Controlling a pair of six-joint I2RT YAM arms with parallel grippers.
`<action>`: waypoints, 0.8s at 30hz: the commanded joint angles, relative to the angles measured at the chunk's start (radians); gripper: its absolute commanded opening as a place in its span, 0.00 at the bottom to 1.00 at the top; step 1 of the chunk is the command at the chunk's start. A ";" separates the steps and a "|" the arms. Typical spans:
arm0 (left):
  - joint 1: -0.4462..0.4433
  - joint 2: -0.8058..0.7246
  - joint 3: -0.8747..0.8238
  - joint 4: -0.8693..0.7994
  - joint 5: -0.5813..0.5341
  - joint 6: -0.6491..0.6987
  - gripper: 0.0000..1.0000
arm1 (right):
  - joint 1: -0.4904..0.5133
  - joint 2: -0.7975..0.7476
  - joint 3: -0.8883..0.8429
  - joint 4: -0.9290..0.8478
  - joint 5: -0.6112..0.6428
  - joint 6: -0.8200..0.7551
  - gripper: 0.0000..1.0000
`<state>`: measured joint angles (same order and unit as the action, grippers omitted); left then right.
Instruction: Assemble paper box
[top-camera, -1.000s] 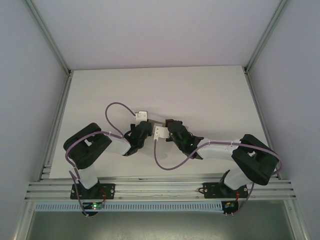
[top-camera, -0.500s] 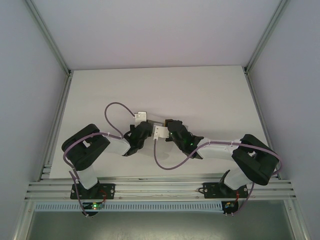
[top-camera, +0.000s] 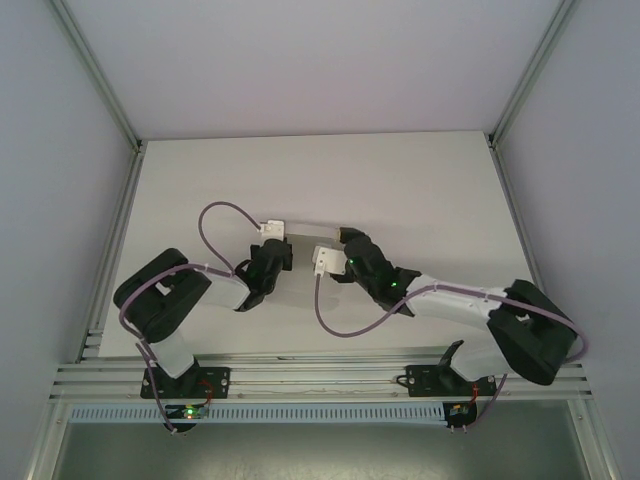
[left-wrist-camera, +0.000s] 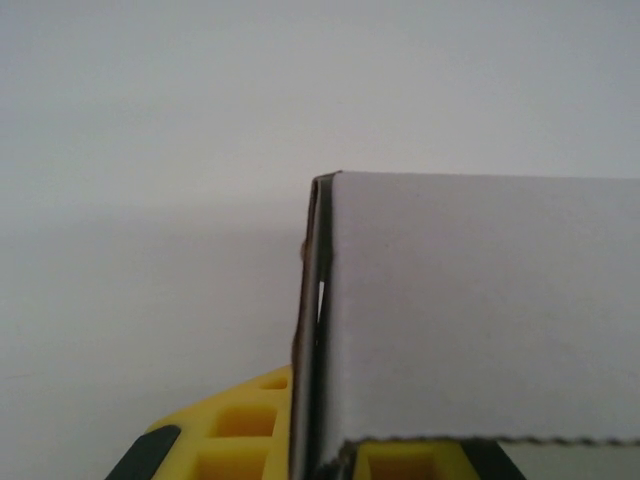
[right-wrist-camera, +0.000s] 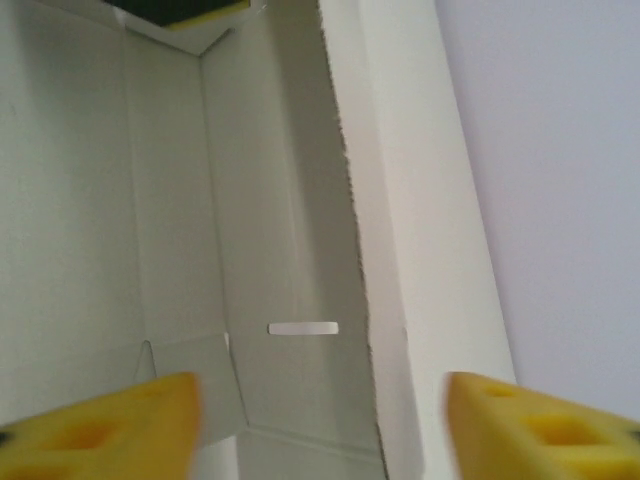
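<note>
Both arms have drawn apart over the last second: my left gripper (left-wrist-camera: 318, 452) has slid left and the right arm has drawn back a little to the right, so the gap between the wrists is wider. I take that to mean the paper box (left-wrist-camera: 480, 300) is being opened up; it sits mid-table (top-camera: 420, 190) between them. The left fingers look pinched on a doubled side wall of the box. The right gripper (right-wrist-camera: 320, 425) is spread wide, looking into the box interior, astride one wall; I cannot confirm contact.
</note>
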<state>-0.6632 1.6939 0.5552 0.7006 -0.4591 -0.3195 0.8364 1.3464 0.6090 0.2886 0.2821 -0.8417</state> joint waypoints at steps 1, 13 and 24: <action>0.010 -0.104 -0.024 -0.065 0.008 -0.039 0.00 | -0.004 -0.131 0.026 -0.018 -0.121 0.072 0.98; 0.008 -0.370 -0.078 -0.234 0.113 -0.108 0.00 | -0.082 -0.553 -0.036 0.077 -0.169 0.553 0.98; 0.008 -0.533 -0.127 -0.270 0.169 -0.128 0.00 | -0.095 -0.332 0.074 -0.064 -0.100 0.640 0.98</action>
<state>-0.6590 1.1961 0.4377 0.4580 -0.2878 -0.4229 0.7513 0.9859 0.6518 0.2790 0.1562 -0.2565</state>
